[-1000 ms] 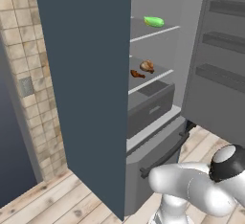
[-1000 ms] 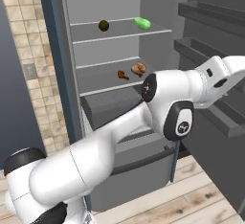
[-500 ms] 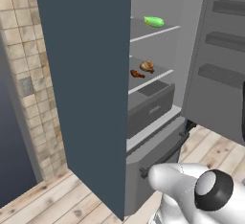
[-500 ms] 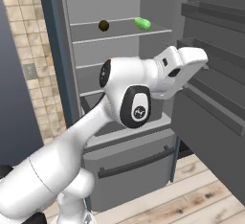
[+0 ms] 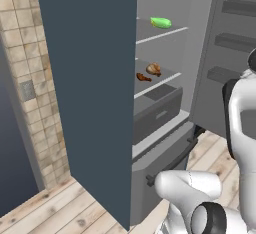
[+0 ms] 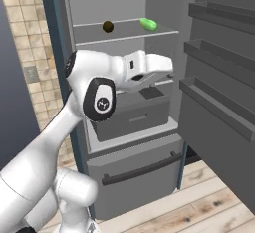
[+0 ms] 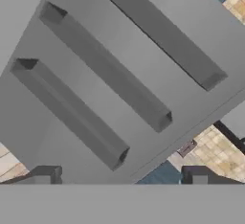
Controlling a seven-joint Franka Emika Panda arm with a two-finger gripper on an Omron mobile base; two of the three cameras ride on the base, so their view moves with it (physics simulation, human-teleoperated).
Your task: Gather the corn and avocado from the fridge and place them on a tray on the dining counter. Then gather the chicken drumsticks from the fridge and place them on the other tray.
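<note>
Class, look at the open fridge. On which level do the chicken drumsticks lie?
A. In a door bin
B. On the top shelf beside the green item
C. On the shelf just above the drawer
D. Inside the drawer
C: the chicken drumsticks lie on the shelf directly above the drawer, one level below the green item.

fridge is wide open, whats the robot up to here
The white arm is reaching up in front of the open fridge, with nothing picked up yet. The green corn and dark avocado sit on the upper shelf, and the chicken drumsticks on the shelf below. The hand camera faces the door shelves, with the fingertips apart and empty.
</note>
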